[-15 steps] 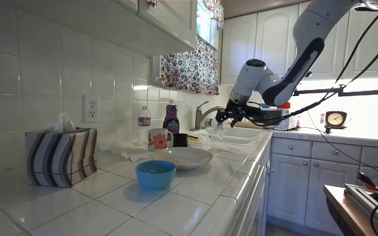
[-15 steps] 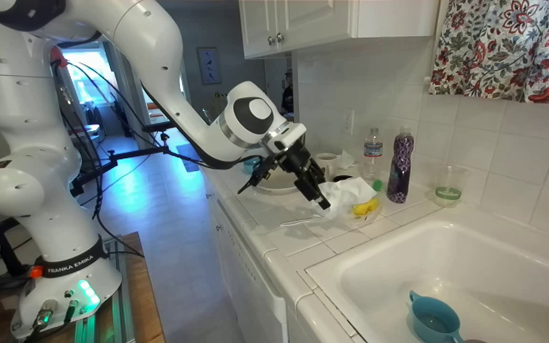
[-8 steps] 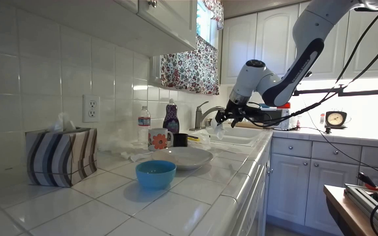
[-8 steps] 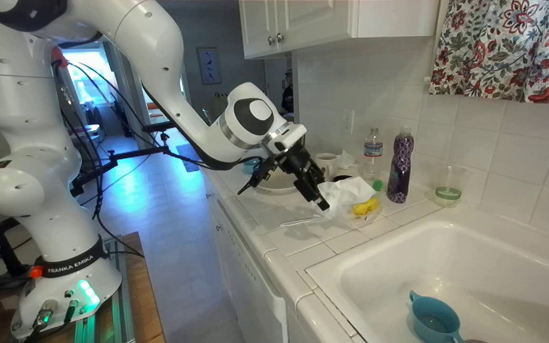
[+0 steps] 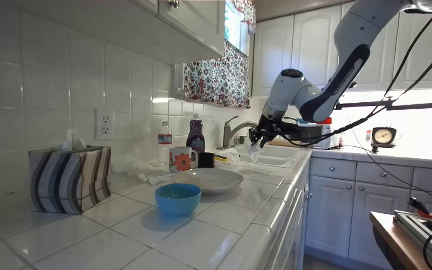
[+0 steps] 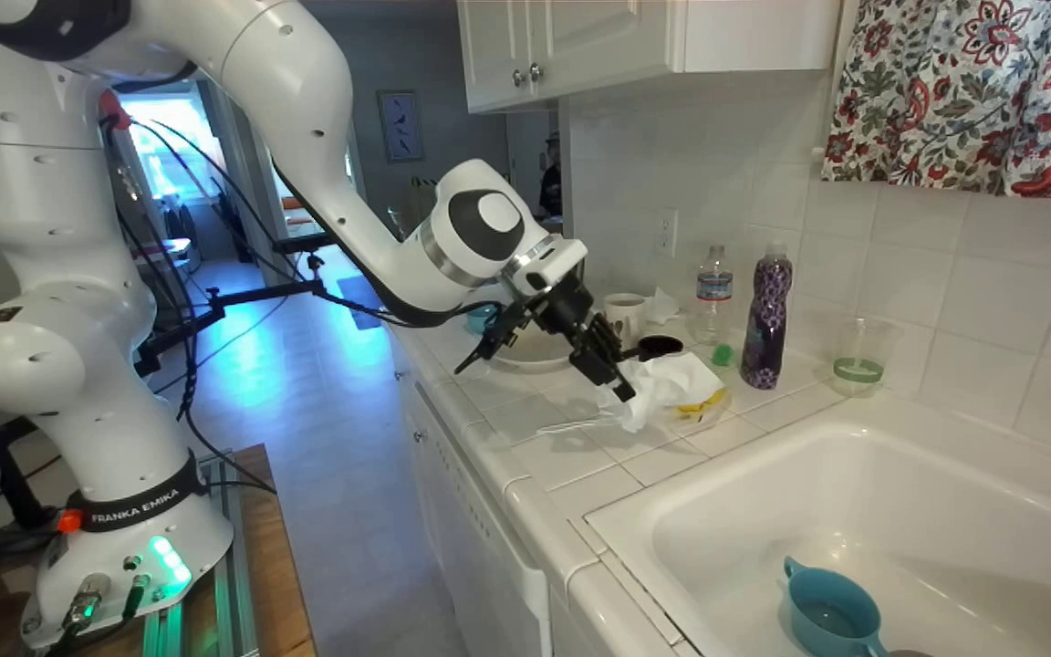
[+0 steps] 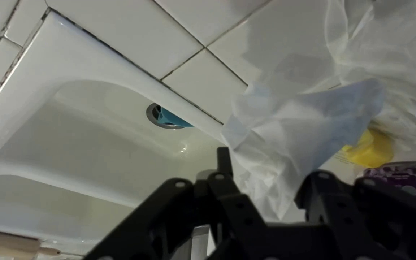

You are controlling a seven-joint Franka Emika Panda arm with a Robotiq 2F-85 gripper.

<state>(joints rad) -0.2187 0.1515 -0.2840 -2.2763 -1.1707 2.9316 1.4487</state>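
White tissue [image 7: 291,126], one crumpled piece, dangling at the tips of one black gripper [image 7: 271,171]. Two fingers, standing partway apart with a gap between them — the tissue touches the tips across that gap, though exactly how it clings there I can't make out. It's hanging above the tiled counter [image 6: 571,456], right beside the sink [image 7: 67,50], which has two basins. One teal cup [image 6: 831,607] sits in the sink, near the drain [image 7: 150,115].

Beyond the tissue in the wrist view there's one yellow thing [image 7: 372,148], partly covered, plus what looks like clear plastic [image 7: 385,54] near it.

Bottles: two, both upright — one clear bottle [image 5: 164,152], one purple bottle [image 5: 196,137]. Tumblers: one clear tumbler [image 6: 858,351] with green in the bottom. Mugs on the counter: two, a flowered mug [image 5: 181,160] and a black mug [image 5: 206,160] just beside it. Then one white plate [image 5: 219,180], and one blue bowl [image 5: 178,200] in front of it in an exterior view; can't tell if those touch. One striped tissue box [image 5: 69,180] stands well apart from the gripper, paper poking out the top. Some loose white paper [image 5: 159,179] lies between the box and the mugs, too blurry to count pieces.
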